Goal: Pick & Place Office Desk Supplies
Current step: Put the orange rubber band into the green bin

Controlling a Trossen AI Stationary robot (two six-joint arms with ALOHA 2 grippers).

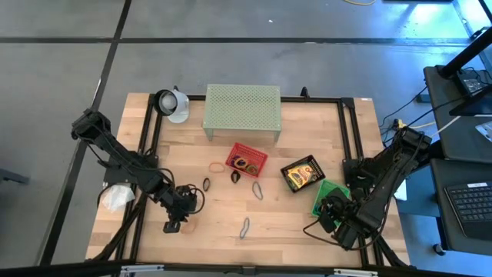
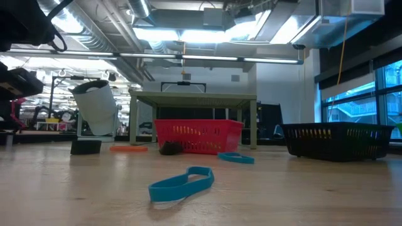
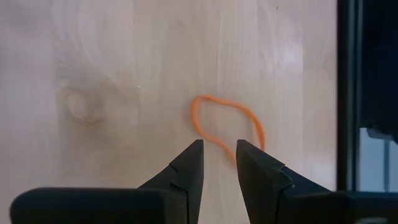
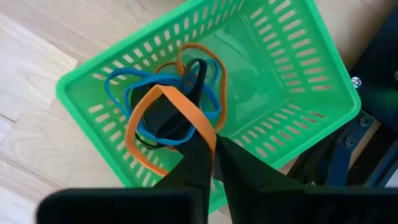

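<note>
My right gripper [image 4: 214, 149] hangs over the green basket [image 4: 298, 68], its fingers nipped on an orange rubber band [image 4: 186, 112]. My left gripper [image 3: 217, 155], part open and empty, hovers over another orange band [image 3: 227, 121] on the worktop [image 3: 93, 62].

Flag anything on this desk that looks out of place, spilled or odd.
Nothing looks spilled or damaged. Loose rubber loops lie scattered on the wooden tabletop, among them a blue loop and an orange loop under the left gripper. The right gripper dangles an orange band over the green plastic basket.
</note>
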